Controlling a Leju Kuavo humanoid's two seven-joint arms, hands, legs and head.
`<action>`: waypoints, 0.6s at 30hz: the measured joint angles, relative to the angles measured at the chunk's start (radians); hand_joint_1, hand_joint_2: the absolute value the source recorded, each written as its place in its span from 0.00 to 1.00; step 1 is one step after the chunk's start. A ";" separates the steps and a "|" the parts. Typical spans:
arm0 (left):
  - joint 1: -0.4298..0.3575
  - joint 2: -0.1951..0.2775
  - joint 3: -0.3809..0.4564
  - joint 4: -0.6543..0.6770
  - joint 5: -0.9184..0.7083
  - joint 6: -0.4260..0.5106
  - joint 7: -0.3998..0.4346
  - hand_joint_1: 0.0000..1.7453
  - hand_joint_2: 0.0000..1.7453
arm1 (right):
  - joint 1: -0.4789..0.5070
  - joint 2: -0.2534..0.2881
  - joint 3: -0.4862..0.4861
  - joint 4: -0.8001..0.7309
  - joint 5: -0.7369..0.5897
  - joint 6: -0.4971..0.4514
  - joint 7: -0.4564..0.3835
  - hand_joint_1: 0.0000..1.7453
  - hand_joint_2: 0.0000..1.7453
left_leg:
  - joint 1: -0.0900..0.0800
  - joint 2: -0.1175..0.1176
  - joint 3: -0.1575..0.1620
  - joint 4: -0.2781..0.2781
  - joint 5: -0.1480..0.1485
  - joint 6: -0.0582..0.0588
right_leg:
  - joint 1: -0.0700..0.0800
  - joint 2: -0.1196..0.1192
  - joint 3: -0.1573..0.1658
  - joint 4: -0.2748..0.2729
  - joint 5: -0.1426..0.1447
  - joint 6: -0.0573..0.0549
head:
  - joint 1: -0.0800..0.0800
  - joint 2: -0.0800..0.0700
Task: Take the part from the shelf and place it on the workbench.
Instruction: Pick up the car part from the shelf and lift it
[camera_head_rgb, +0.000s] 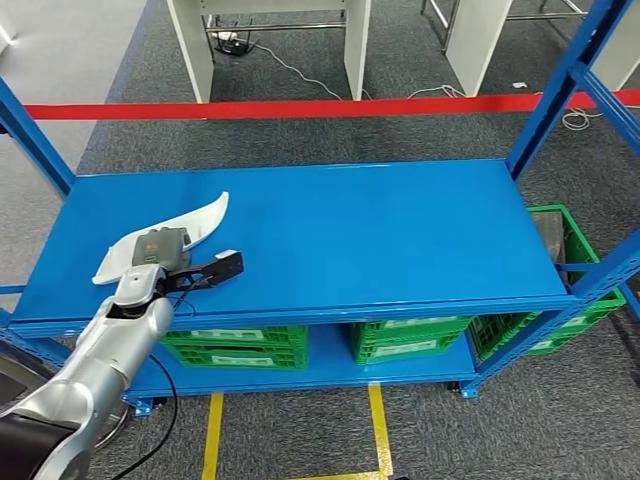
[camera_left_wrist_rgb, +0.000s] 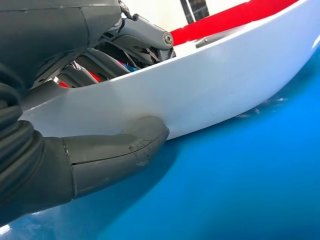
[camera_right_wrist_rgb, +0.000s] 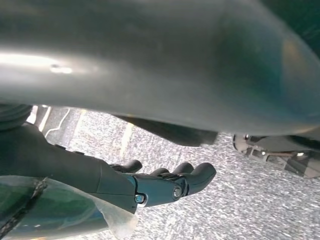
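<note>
A long, curved white part (camera_head_rgb: 200, 222) lies near the left end of the blue shelf top (camera_head_rgb: 362, 230). My left hand (camera_head_rgb: 162, 255) sits over the part's middle. In the left wrist view the thick grey thumb (camera_left_wrist_rgb: 113, 150) presses against the near side of the white part (camera_left_wrist_rgb: 226, 85), and the darker fingers (camera_left_wrist_rgb: 139, 35) curl over its far side, so the part is held between them while it rests on the shelf. My right hand (camera_right_wrist_rgb: 158, 185) hangs over the grey floor with its fingers loosely apart and nothing in it.
Green crates (camera_head_rgb: 234, 345) stand on the lower shelf, with another green crate (camera_head_rgb: 566, 290) at the right end. Blue uprights (camera_head_rgb: 558, 85) frame the shelf's corners. A red tape line (camera_head_rgb: 302, 107) crosses the carpet behind, in front of white table legs (camera_head_rgb: 355, 45).
</note>
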 joint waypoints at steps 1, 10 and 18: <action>-0.001 0.000 0.001 0.000 -0.001 0.001 -0.001 1.00 1.00 | 0.000 0.000 0.000 0.000 0.000 0.000 0.000 0.00 0.00 | -0.002 -0.001 -0.002 0.003 0.000 -0.006 | 0.000 0.001 0.019 -0.034 0.005 -0.003 | 0.000 0.000; 0.039 0.021 0.002 -0.016 0.015 0.165 -0.166 1.00 1.00 | -0.001 -0.001 -0.008 0.000 0.017 0.004 -0.009 0.00 0.00 | 0.001 -0.003 -0.119 0.274 -0.134 -0.039 | 0.001 0.001 0.028 -0.050 0.007 -0.050 | -0.006 0.000; 0.165 0.007 0.000 -0.278 0.151 0.353 -0.328 1.00 1.00 | -0.004 0.000 -0.015 0.000 0.040 -0.013 -0.013 0.00 0.00 | -0.007 -0.003 -0.012 0.016 -0.005 -0.012 | 0.012 0.006 0.023 -0.047 0.003 -0.033 | -0.005 0.000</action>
